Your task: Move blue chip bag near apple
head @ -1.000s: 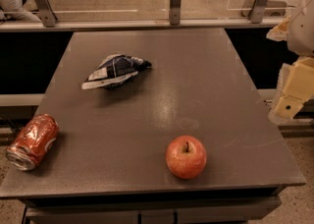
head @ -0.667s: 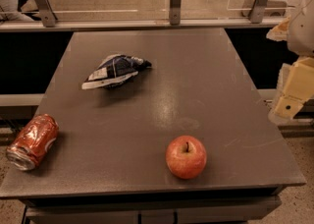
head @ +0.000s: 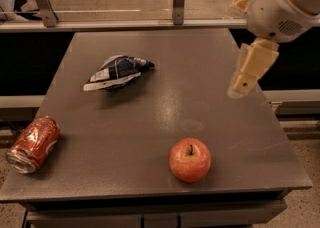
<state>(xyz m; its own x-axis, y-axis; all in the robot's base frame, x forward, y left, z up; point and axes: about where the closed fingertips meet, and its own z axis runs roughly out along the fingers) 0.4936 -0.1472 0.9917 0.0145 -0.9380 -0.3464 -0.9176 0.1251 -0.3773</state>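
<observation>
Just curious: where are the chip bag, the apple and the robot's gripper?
chip bag (head: pixel 117 71): camera view, crumpled middle.
apple (head: pixel 190 161): camera view, red front skin.
gripper (head: pixel 240 85): camera view, lower tip, above the table's (head: pixel 165 109) right side.

The scene is lit dimly and warmly from above. A pale sheen is seen mid-surface on the grey matte desk (head: pixel 175 109), and soft shadows are cast forward. The cream gripper (head: pixel 240 86), raised over the desk's right edge, is brightly lit.

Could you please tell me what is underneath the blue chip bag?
The blue chip bag lies on the grey table; only its shadow shows at its edge. The patch it covers is hidden. The gripper hangs above the table's right side, apart from the bag.
</observation>
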